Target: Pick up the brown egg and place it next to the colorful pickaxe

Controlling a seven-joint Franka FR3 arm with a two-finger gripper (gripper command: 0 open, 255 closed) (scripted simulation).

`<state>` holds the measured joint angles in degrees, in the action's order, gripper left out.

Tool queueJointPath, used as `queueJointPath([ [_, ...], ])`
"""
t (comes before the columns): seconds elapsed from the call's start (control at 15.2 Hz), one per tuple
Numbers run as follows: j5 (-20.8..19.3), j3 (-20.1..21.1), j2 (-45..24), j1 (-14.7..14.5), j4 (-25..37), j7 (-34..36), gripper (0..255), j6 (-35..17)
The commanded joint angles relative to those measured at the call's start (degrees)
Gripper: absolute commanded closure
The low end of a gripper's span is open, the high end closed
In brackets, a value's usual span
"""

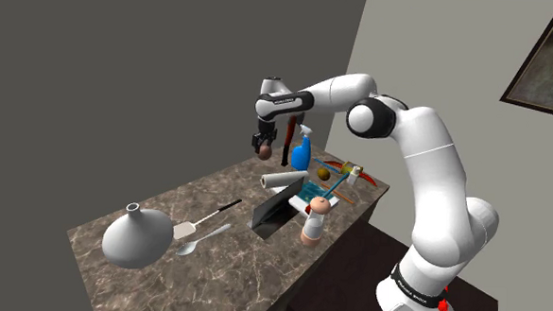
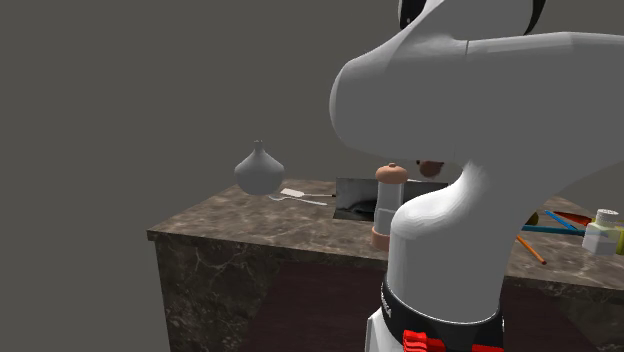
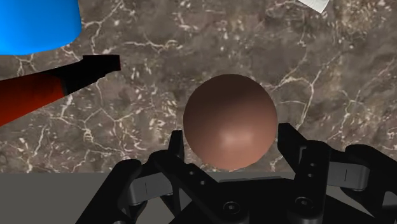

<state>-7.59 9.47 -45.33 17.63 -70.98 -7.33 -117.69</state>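
Observation:
My gripper (image 1: 264, 147) hangs above the far end of the marble table (image 1: 169, 212), shut on the brown egg (image 1: 264, 151). In the wrist view the round brown egg (image 3: 229, 121) sits clasped between the two black fingers (image 3: 176, 145), with bare marble well below it. The colorful pickaxe (image 1: 338, 174), with a teal handle and a red and orange head, lies flat near the table's far right corner in the shoulder view. It lies to the right of the gripper there and of the blue spray bottle (image 1: 301, 153). Its bright parts (image 2: 556, 222) also show past the arm.
A red and black tool (image 3: 44, 94) stands beside the blue bottle (image 3: 35, 22). A white roll (image 1: 281, 181), a dark slanted box (image 1: 273, 214) and a tall capped jar (image 1: 313, 222) crowd the table's middle. A grey vase (image 1: 135, 238) and a spatula (image 1: 206, 234) lie nearer.

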Motion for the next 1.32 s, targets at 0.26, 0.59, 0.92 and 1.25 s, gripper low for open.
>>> queueJointPath([
  [0.26,-0.3,-0.2,-1.8,0.0,-1.6,0.2,255,-3.5],
  [0.59,-0.6,-0.5,-3.8,-0.1,-2.1,0.3,255,-5.9],
  [0.92,-0.6,-0.5,-4.5,-0.2,-2.1,0.4,255,-6.6],
  [1.25,-0.6,-0.5,-4.5,-0.2,-2.1,0.4,0,-6.6],
])
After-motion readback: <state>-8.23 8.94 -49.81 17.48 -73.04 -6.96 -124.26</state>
